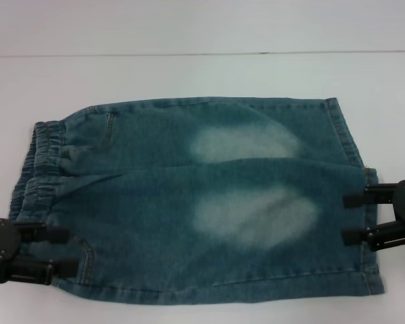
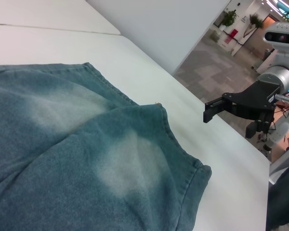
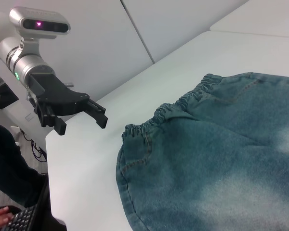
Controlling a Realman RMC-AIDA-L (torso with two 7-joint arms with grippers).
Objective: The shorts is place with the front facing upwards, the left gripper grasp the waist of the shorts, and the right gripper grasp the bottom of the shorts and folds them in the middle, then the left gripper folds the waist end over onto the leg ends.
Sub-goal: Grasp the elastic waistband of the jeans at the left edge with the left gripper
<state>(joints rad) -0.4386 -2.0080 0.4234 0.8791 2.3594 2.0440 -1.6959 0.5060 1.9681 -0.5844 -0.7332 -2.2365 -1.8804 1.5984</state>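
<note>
shorts [image 1: 202, 202] lie flat on the white bench [image 1: 202, 74], front up, elastic waist toward the robot's left, leg hems toward its right. left claw [image 1: 62, 251] sits at the near waist corner, fingers spread, tips just over the denim edge, nothing pinched. right claw [image 1: 347, 218] sits at the near leg hem, also spread, tips at the edge, not gripping.

risks as i see them:
- either claw closing on the top layer only, so the fold drags one layer and the rest stays put.
- right claw tips are barely over the hem; a shallow bite could slip off mid-lift.
- elastic waist is bunched, so the left grip may land uneven and skew the fold.
- arms out of sync would twist the cloth.
</note>
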